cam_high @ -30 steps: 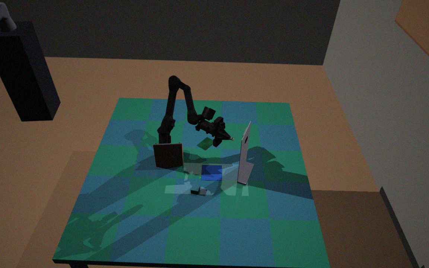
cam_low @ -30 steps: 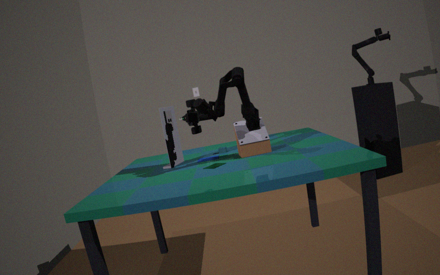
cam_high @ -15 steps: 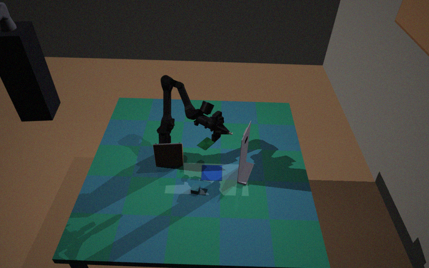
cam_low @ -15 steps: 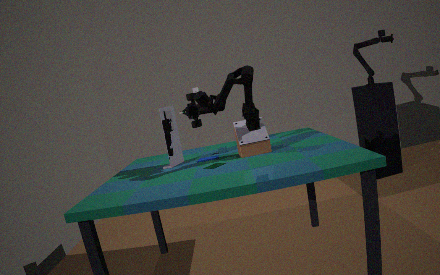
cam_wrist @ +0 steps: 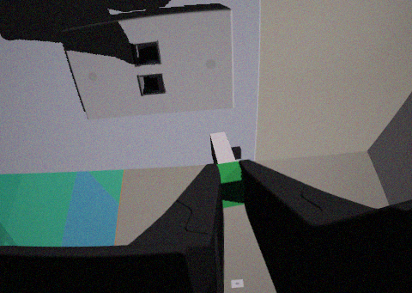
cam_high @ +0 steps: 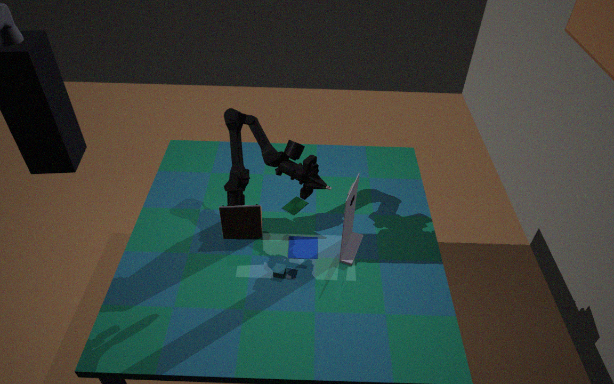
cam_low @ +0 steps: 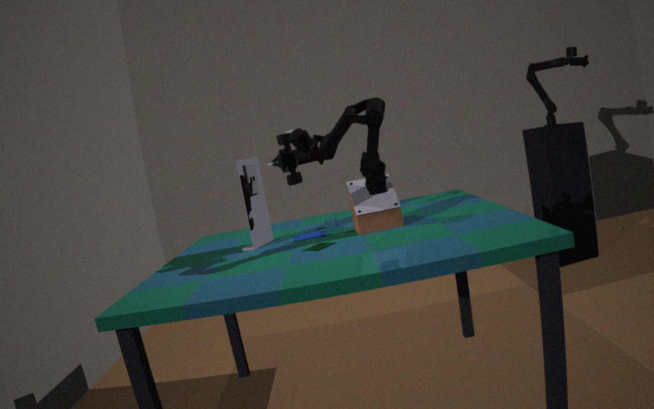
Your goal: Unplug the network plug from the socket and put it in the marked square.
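- The gripper is pinching the plug, a small green block with a pale tip that is sticking out ahead of the fingers.
- The plug is sitting in the air, already out of the panel; in the wrist view both square sockets are showing dark and vacant.
- In the top view the gripper is hanging just beside the panel, apart from it, with the plug's long axis pointing at the panel face.
- The marked square is lying on the table, below the gripper and off toward the camera along the panel's foot; judging by this, the coming move is calling for a descent and a shift away from the sockets.
- A darker green patch is lying almost under the gripper; which patch is the target is hard to say for certain.
- The thin tab is too small to make out, and heavy shadows are covering part of the panel.
- In the exterior view the plug is showing only as a pale speck.
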